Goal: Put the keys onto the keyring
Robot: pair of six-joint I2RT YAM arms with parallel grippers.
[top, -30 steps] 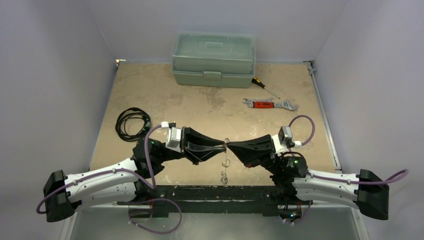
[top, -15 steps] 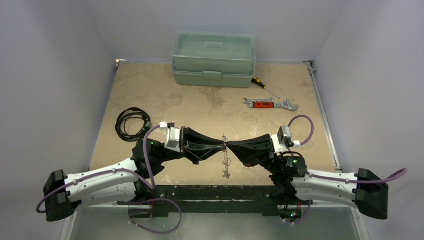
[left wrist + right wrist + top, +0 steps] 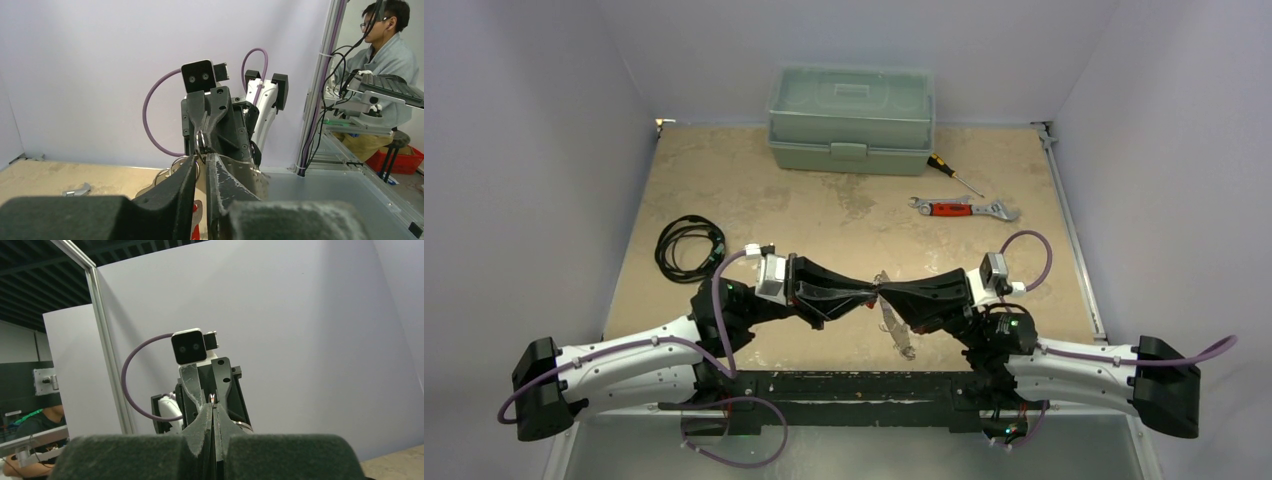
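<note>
Hanging as a flat silver plate with small rings along its edge, the keyring (image 3: 894, 322) slants down from where the right end effector (image 3: 883, 291) and left end effector (image 3: 871, 291) meet tip to tip. It is above the middle of the mottled tan table's (image 3: 824, 220) near edge, and the keys (image 3: 904, 340) on it blur into one pale glint. The right end effector is pressed fully together, pinching the keyring at its tapered black tips. The left end effector shows only a narrow slit between its scuffed matte fingers (image 3: 222, 180), with the keyring at its mouth; whether it grips, I cannot tell. A boxy pale-green plastic toolbox (image 3: 851, 118) sits at the far edge. A red-handled steel wrench (image 3: 962, 209) and slim screwdriver (image 3: 952, 172) lie toward the far right corner, and a coiled black cable (image 3: 689, 245) lies by the left edge.
</note>
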